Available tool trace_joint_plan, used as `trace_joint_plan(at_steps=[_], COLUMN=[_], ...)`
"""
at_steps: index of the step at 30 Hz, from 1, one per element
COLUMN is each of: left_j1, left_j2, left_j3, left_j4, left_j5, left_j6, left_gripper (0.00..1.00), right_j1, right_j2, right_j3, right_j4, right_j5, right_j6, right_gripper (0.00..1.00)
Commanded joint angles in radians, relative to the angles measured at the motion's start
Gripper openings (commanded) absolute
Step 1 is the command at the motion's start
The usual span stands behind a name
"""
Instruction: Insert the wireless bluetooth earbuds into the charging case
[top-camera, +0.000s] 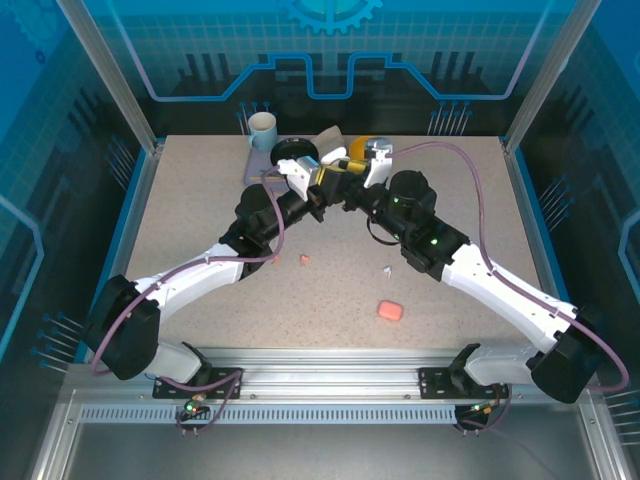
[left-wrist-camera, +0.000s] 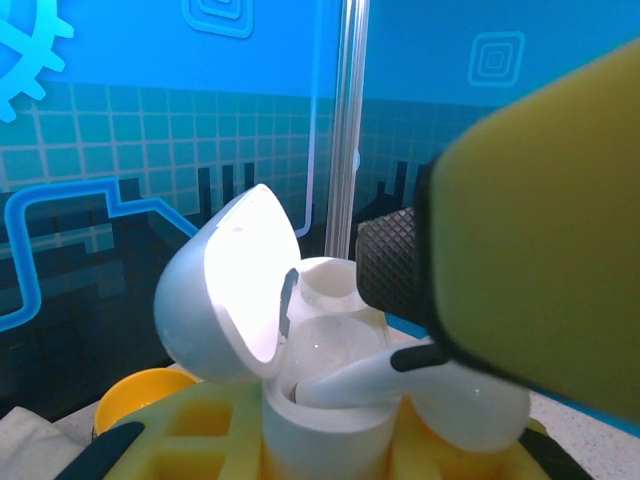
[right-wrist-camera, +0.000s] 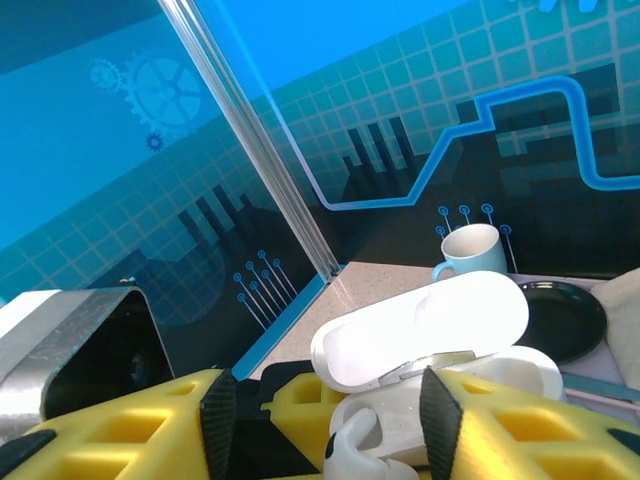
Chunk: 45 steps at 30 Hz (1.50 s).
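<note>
While clamping open white charging case (left-wrist-camera: 225, 300) aloft in tightly closed left gripper (left-wrist-camera: 315, 452), looks partway: white earbud (left-wrist-camera: 350, 382) askew in its mouth, seemingly unseated, between parted, empty right gripper (right-wrist-camera: 328, 415) jaws; pink earbud (top-camera: 305, 260), spare white earbud (top-camera: 388, 270) loose on table (top-camera: 200, 200).

No legible text or markings anywhere

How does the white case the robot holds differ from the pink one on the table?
The white plastic charging case has its lid swung open; the salmon-pink case is shut. The white one is held up in the left pincer; the pink one lies loose on the speckled table. Both are rounded pebble shapes.
</note>
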Motion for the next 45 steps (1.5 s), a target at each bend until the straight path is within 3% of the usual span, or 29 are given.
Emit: trace_joint_plan(at_steps=[1, 8, 23, 34, 45], left_j1=[0.006, 0.005, 0.005, 0.005, 0.005], left_j2=[-0.022, -0.025, -0.022, -0.016, -0.02], left_j3=[0.029, 0.021, 0.012, -0.005, -0.021], left_j4=[0.051, 0.048, 0.052, 0.07, 0.07], left_j5=[-0.003, -0.003, -0.005, -0.006, 0.004], left_j6=[-0.017, -0.017, -0.02, -0.022, -0.015], left_gripper=[0.0, 0.0, 0.0, 0.0, 0.0], right_j1=[-0.006, -0.033, -0.098, -0.169, -0.159], right_j2=[0.02, 0.045, 0.033, -0.045, -0.027], right_j3=[0.055, 0.087, 0.088, 0.172, 0.171], right_j4=[-0.026, -0.03, -0.018, -0.356, -0.325], right_j5=[-0.003, -0.033, -0.094, -0.25, -0.345], right_j6=[0.018, 0.096, 0.21, 0.375, 0.595], right_gripper=[0.59, 0.65, 0.66, 0.68, 0.7])
